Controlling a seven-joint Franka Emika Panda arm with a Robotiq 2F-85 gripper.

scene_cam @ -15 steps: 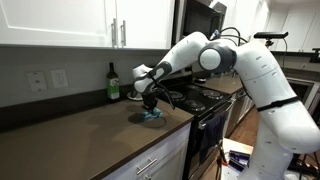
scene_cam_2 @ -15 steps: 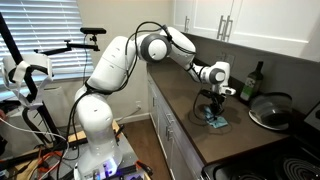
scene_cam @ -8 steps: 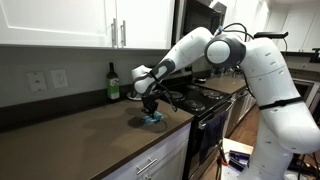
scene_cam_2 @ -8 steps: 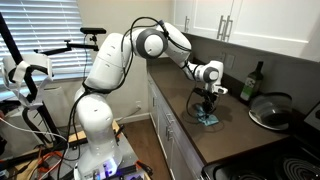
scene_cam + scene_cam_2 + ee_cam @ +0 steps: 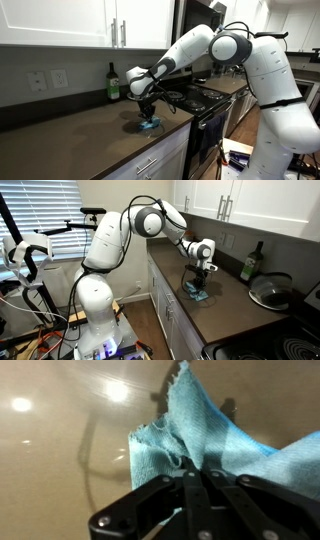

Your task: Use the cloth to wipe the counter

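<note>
Cloth position: the cloth [image 5: 190, 430] lies directly under the gripper [image 5: 196, 472]. It is bunched where the fingertips meet, and its loose light-blue folds spread away from them over the counter [image 5: 50, 450].
Cloth on counter: in both exterior views the cloth [image 5: 150, 124] [image 5: 197, 295] rests on the dark brown top, near the front edge and towards the stove end.
Gripper: clenched on the cloth. The wrist view shows the two fingers pressed together with fabric pinched between them.
Gripper pose: pointing down at a slight tilt, with the arm reaching in from over the stove side.
Contact: the fingers touch the cloth. Whether their tips reach the counter itself cannot be told.
Bottle: a green bottle [image 5: 113, 83] stands upright at the back of the counter by the wall, well apart from the cloth. Its contents are not visible.
Stove: a black stove top [image 5: 205, 97] sits just beside the counter. In an exterior view a clear glass bowl [image 5: 270, 292] sits near it, its inside not readable.
</note>
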